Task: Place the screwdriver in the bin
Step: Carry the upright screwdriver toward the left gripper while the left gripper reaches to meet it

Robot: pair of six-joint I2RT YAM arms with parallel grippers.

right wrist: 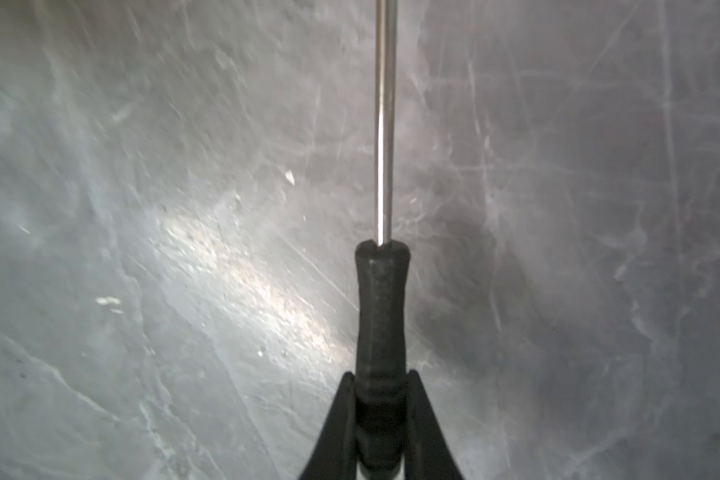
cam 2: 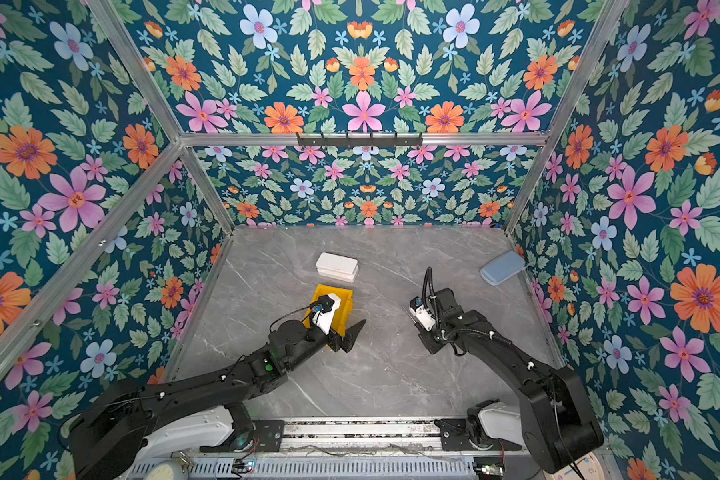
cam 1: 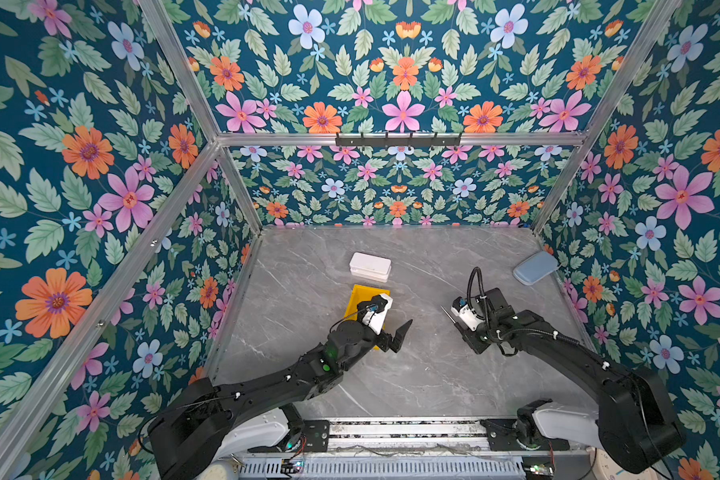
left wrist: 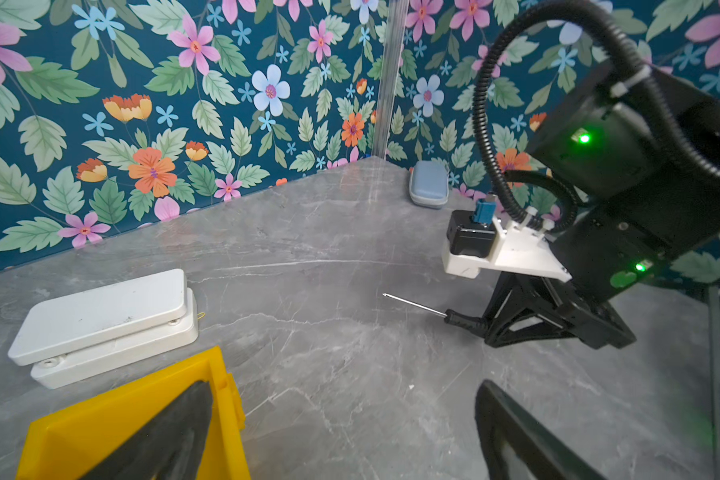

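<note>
The right gripper (right wrist: 381, 386) pinches the screwdriver (right wrist: 381, 311) by its black handle, right of the middle of the worktop (cam 1: 391, 382) and well apart from the bin (cam 1: 360, 297). The left gripper (left wrist: 341, 386) is spread wide, with 1 finger at the bin.

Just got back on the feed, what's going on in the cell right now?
The right end effector is shut on the black handle of the screwdriver, holding it low over the grey table with the thin shaft pointing toward the middle. The screwdriver is not yet in the yellow bin, which sits off to the left. The left end effector is open at the bin, one finger over its inside and one outside, holding nothing. The white lidded box lies just behind the bin.
</note>
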